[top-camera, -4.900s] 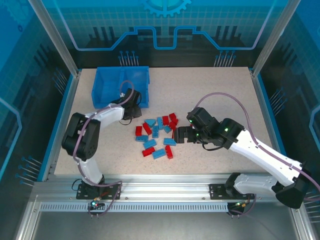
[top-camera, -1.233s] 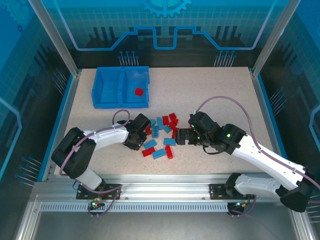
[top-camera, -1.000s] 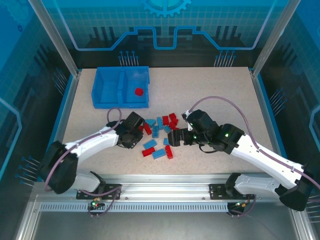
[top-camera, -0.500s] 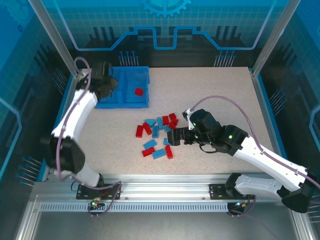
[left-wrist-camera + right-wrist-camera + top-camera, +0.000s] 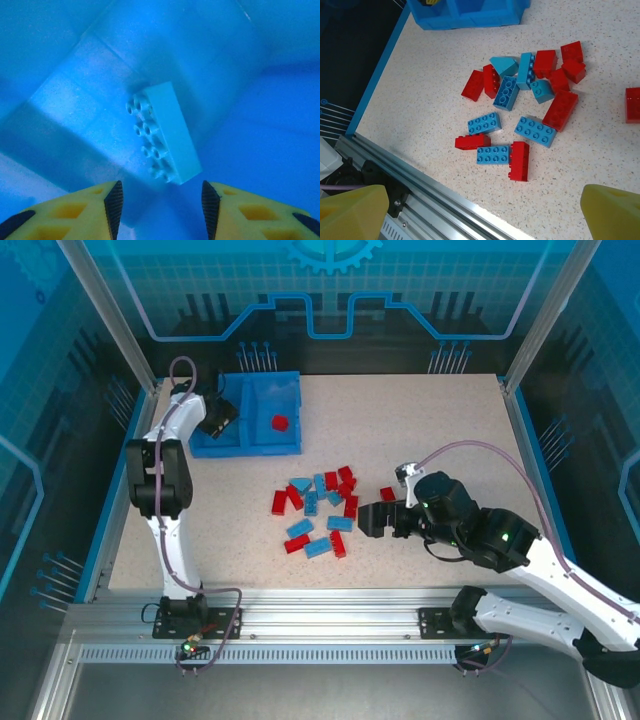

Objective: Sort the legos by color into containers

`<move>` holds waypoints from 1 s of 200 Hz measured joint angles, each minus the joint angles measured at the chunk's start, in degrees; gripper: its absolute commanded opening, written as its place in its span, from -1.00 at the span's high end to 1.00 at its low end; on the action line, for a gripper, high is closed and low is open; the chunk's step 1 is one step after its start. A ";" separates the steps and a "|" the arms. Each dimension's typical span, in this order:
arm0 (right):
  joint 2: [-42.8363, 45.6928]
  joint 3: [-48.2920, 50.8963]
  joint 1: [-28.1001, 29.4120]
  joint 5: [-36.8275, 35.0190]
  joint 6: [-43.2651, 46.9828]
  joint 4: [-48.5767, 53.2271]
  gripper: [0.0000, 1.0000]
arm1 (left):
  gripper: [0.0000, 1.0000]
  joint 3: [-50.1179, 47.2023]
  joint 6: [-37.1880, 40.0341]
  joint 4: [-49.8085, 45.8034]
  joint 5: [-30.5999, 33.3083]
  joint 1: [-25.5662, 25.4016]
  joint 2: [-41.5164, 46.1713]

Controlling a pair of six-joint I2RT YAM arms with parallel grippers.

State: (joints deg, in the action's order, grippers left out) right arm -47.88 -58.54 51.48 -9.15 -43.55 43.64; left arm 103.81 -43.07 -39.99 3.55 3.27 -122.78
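Left gripper (image 5: 161,202): your jaws stand apart with nothing between them, inside the left compartment (image 5: 232,400) of the bin (image 5: 250,448).
Light blue brick (image 5: 162,132): a two-by-four studded block, tilted and clear of the jaws, against the compartment's smooth blue wall. You cannot tell whether it has settled.
Right gripper (image 5: 370,521): jaws wide and empty, well above the tabletop (image 5: 450,430), just beside the pile of legos (image 5: 318,512).
Sorted: one red brick (image 5: 279,423) lies in the right compartment (image 5: 275,400).
Risk, pile: bricks lie touching, as where a blue brick (image 5: 493,155) butts a red one (image 5: 519,160). Wide jaws could likely take both colours or push neighbours aside.
Risk, bin: it is shallow and probably light. If your left arm catches a wall as it lifts, the bin may shift.
Risk, grip: the plastic is hard and glossy with square edges, so an off-centre pinch may let a brick twist out.
Tabletop: speckled and matte.
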 measured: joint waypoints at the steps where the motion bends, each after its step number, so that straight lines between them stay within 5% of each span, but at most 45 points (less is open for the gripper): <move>1: 0.00 0.02 0.02 0.00 0.00 -0.02 -1.00 | 0.04 0.00 0.00 0.00 -0.04 0.00 0.07; 49: -1.99 -0.20 0.02 -2.29 -0.07 0.68 -1.00 | 0.12 -9.09 0.13 2.84 -1.99 0.00 12.50; 82: -7.19 -2.29 -0.52 -7.37 1.70 2.29 -1.00 | 0.12 -20.79 0.09 4.70 -4.74 -1.14 34.62; 100: -12.00 -2.93 -4.44 -8.11 3.87 2.12 -1.00 | 0.09 -25.73 2.82 6.14 -4.87 -6.29 47.93; 133: -23.19 -2.05 -15.56 -6.08 9.20 -0.15 -1.00 | -0.31 -34.40 13.55 8.61 -10.95 -18.73 65.79; 155: -29.88 -1.29 -19.74 -4.28 13.29 -2.51 -1.00 | -0.47 -40.13 20.92 8.00 -15.93 -19.63 71.97; 177: -37.03 -1.31 -23.02 -2.67 16.59 -5.77 -0.90 | -0.96 -45.75 28.44 6.75 -20.11 -19.63 74.88; 200: -45.29 -2.03 -25.31 -0.85 19.74 -8.63 -0.66 | -0.97 -50.99 35.82 6.10 -23.91 -19.63 76.02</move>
State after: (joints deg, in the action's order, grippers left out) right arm -93.17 -60.58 26.17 -10.00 -23.81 35.00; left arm 52.82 -7.25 -33.89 -20.36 -16.36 -46.76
